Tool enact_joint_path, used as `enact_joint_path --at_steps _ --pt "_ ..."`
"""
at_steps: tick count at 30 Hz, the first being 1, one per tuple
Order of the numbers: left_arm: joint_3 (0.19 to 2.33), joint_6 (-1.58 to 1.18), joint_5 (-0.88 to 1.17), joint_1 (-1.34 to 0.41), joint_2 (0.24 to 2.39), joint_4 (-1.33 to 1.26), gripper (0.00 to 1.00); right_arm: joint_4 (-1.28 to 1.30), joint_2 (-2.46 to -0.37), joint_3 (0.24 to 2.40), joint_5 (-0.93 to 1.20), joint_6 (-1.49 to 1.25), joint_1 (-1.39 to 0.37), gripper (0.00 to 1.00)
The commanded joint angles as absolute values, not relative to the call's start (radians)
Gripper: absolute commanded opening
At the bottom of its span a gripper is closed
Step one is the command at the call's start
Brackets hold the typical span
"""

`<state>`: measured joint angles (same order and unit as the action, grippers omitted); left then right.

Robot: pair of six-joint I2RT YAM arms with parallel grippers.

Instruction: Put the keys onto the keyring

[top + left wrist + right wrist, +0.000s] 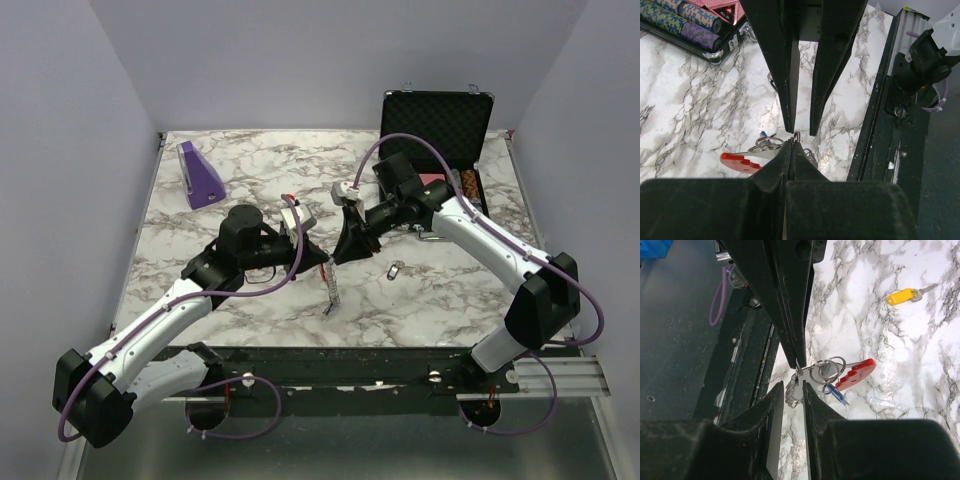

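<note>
Left gripper point(789, 148) tight on keyring point(747, 159); yellow key point(902, 296) in right wrist view.

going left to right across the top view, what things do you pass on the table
purple wedge block → keyring → loose key → poker chips in the open case

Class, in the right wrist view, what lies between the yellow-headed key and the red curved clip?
Only bare marble tabletop separates the yellow-headed metal key from the red curved clip; the right wrist view shows it.
</note>
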<state>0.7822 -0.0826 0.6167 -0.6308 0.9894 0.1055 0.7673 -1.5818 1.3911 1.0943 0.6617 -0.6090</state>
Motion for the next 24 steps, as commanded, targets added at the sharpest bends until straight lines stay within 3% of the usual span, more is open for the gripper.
enact_joint_path --at_steps 1,8,11,17,20,22,24 --pt "0.772 -0.095 0.606 -0.635 0.974 0.06 0.0 0.724 -1.605 1.374 1.121 0.634 -0.632 0.29" --pt "0.767 -0.1 0.597 -0.635 0.969 0.06 0.0 0.696 -1.609 1.365 1.103 0.606 -0.643 0.28" --pt "0.767 -0.101 0.591 -0.635 0.966 0.06 0.0 0.692 -1.608 1.364 1.094 0.6 -0.643 0.2" --pt "0.765 -0.104 0.58 -0.634 0.96 0.064 0.0 0.677 -1.609 1.358 1.083 0.584 -0.644 0.17" --pt "0.762 -0.106 0.569 -0.632 0.956 0.066 0.0 0.678 -1.609 1.359 1.075 0.583 -0.644 0.06" --pt "0.761 -0.104 0.568 -0.629 0.953 0.071 0.0 0.68 -1.608 1.359 1.068 0.584 -0.644 0.06" --pt "0.761 -0.107 0.563 -0.627 0.951 0.071 0.0 0.683 -1.606 1.359 1.058 0.591 -0.644 0.16"
